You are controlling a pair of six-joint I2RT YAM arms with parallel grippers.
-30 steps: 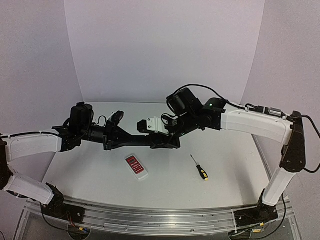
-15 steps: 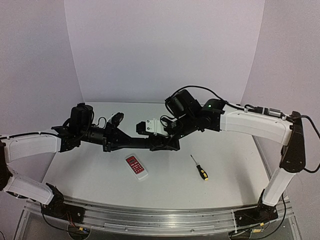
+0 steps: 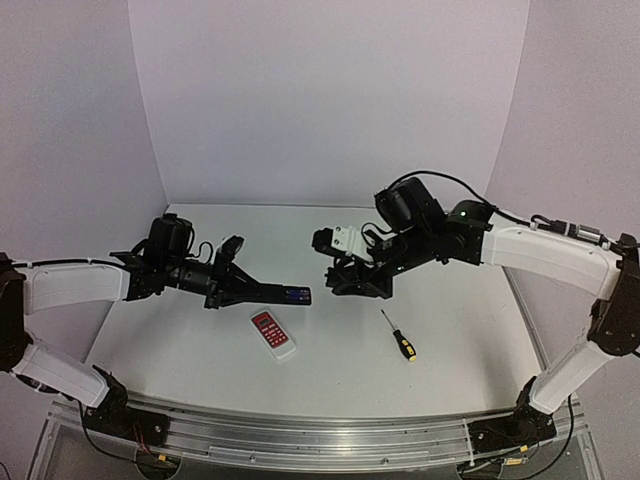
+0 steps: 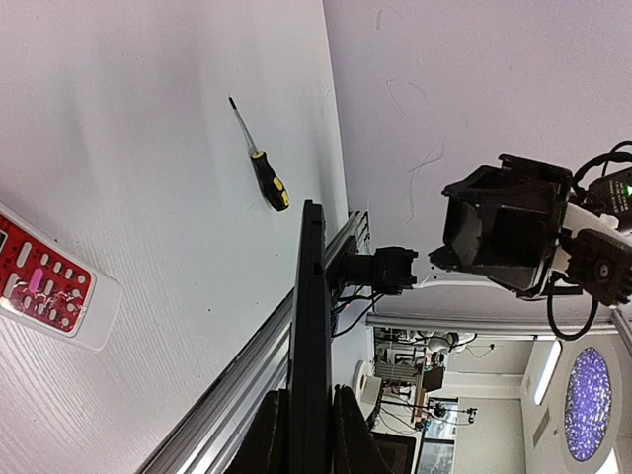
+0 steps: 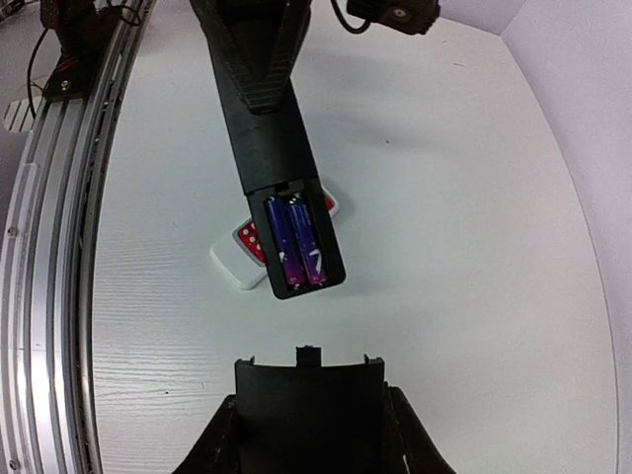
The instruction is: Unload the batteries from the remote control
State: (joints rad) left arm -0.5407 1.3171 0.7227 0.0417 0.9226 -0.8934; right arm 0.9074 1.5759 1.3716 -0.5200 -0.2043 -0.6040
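Note:
My left gripper point(image 3: 231, 286) is shut on one end of a black remote point(image 3: 278, 293) and holds it above the table, pointing right. In the right wrist view the remote's point(image 5: 267, 118) battery compartment is open, with two purple-blue batteries point(image 5: 297, 242) side by side inside. In the left wrist view the remote point(image 4: 309, 316) shows edge-on between my fingers point(image 4: 265, 439). My right gripper point(image 3: 352, 282) is shut on the flat black battery cover point(image 5: 308, 400), held clear of the remote's end.
A white remote with a red face point(image 3: 273, 333) lies flat on the table below the black remote. A screwdriver with a yellow-and-black handle point(image 3: 399, 336) lies to its right. The metal rail point(image 3: 320, 435) runs along the near edge.
My right gripper has pulled back to the right with the cover, off the remote. The battery compartment now stands open. My left gripper has drawn the remote slightly left and lower.

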